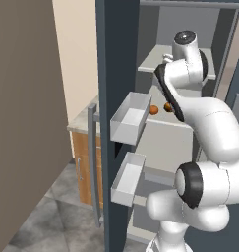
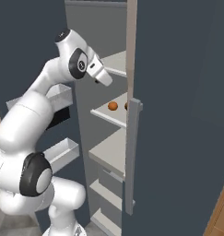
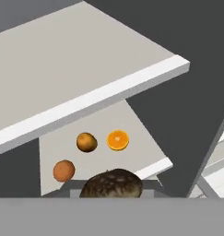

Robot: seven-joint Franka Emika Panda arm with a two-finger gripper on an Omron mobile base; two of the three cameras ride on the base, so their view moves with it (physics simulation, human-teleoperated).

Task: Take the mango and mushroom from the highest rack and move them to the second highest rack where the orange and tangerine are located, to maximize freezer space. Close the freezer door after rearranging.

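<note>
**Mushroom in jaws, above second rack**

Mushroom (image 3: 111,183) nearest the hand camera: brown, mottled, sitting right at the bottom edge between the finger tips. Jaws nearly shut around it, so gripping the mushroom. Gripper (image 2: 104,79) up inside the open freezer, near the front edge of the highest rack (image 3: 85,83), angled down toward the rack below.

Held high and out front, probably to clear the upper rack's lip before dropping to the next level. Judging by that, mid-transfer: lifted off the top, not yet placed.

Second highest rack (image 3: 145,159) holds three items:
- round brown-gold fruit (image 3: 86,142), likely the mango, so apparently already moved down
- bright orange piece (image 3: 117,140) just beside it, apart, cut-face look
- duller orange-red round one (image 3: 63,170) nearer the front left, well apart from the other two

Cannot tell which of the two orange ones is the orange and which the tangerine. Two orange spots also visible on that rack from the left base view (image 1: 154,110).

Highest rack looks bare in the hand view, though only part of it shows.

Door bins (image 1: 129,118) on the open freezer door (image 1: 116,74): upper and lower both look empty.

Next need, as a judgement: lower onto free rack space at front right, away from the fruit. Risk: round items rolling if nudged. Door close still pending.
</note>
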